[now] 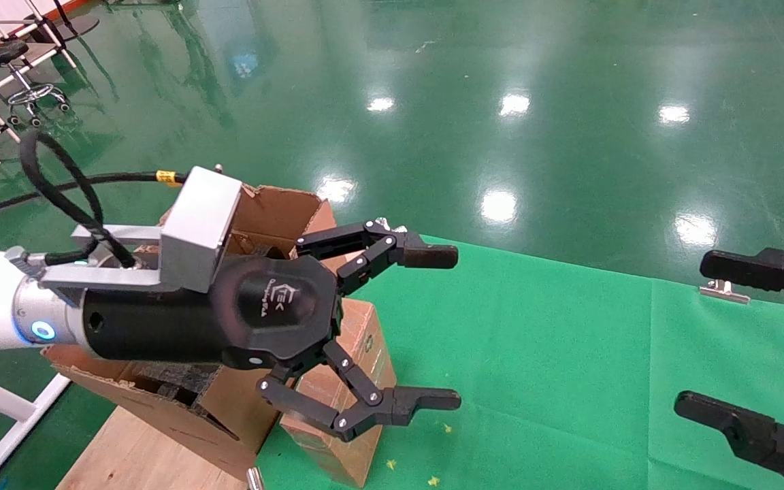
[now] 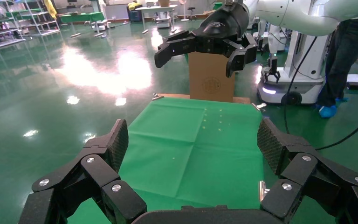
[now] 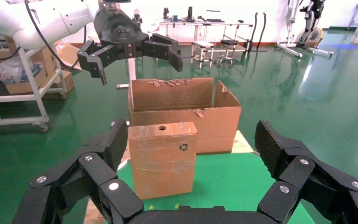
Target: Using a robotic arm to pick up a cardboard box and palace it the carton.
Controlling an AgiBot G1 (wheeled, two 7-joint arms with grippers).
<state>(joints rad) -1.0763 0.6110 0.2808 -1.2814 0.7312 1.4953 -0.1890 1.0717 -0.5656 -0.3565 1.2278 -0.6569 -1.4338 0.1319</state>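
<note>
I have the left hand of the robotic arm spread wide and holding nothing, hanging above the cardboard box with its fingers pointing out over the green cloth. The cardboard box stands upright on the desk, at the cloth's left edge and just beside the carton, on the side nearer me in the right wrist view, where its round hole and recycling mark face the camera. The carton, with torn flaps and dark foam inside, sits close behind it.

The right hand is also wide open and empty, parked well apart over the right side of the cloth.

My judgement: the grasp has not begun. To do it well I would bring the left hand down so the two fingers straddle the box's narrower faces, centred near the top, and close only once both pads are level with cardboard. The box is tall and light-looking, so an off-centre touch could tip it against the carton wall. Then lift straight up, high enough to pass the ragged flaps, before moving across.
</note>
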